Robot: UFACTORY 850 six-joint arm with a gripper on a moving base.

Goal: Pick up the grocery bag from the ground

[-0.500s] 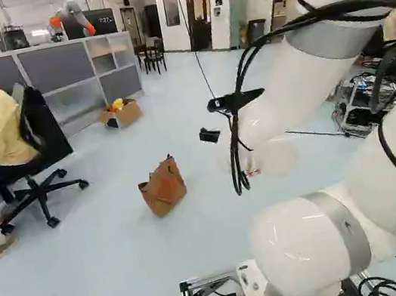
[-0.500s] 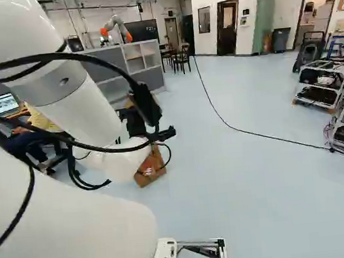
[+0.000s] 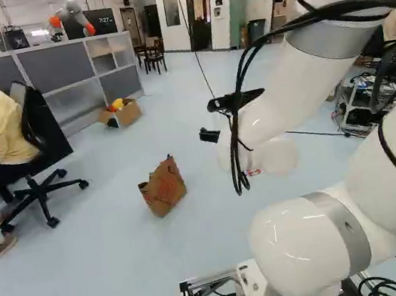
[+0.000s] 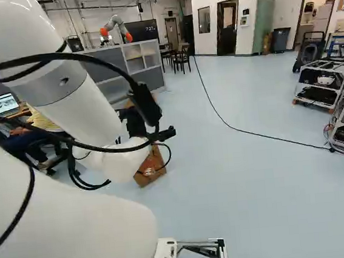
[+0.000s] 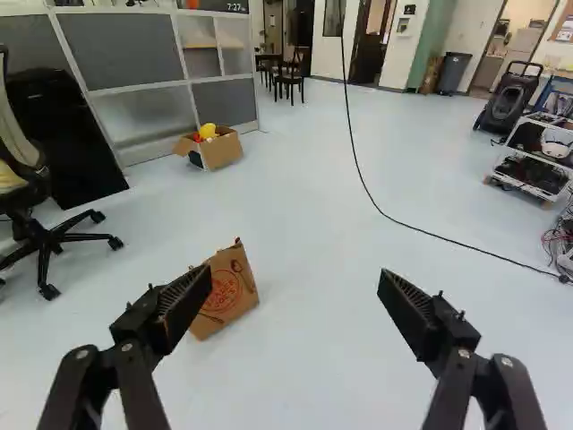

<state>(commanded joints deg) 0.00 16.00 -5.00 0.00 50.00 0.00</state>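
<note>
1. Brown paper bag [image 5: 231,291] is sitting on the floor [image 5: 313,224], leaning a little, its red printed face showing in the wrist view
2. Gripper [image 3: 210,136] is hanging above the floor; its fingers [image 5: 185,307] are standing wide open, with floor showing between them
3. In the wrist view the bag is lying beyond the left finger, which is overlapping its near side; bag and finger are standing apart
4. In the right base view the arm [image 4: 82,113] is partly covering the bag
5. Cardboard box [image 5: 218,149], holding a yellow item [image 5: 208,131], is resting farther ahead beside the gray partition [image 5: 134,54]
6. Office chair [image 3: 40,187] is standing left of the bag in the left base view
7. Black cable [image 4: 245,132] is trailing across the floor to the bag's right
</note>
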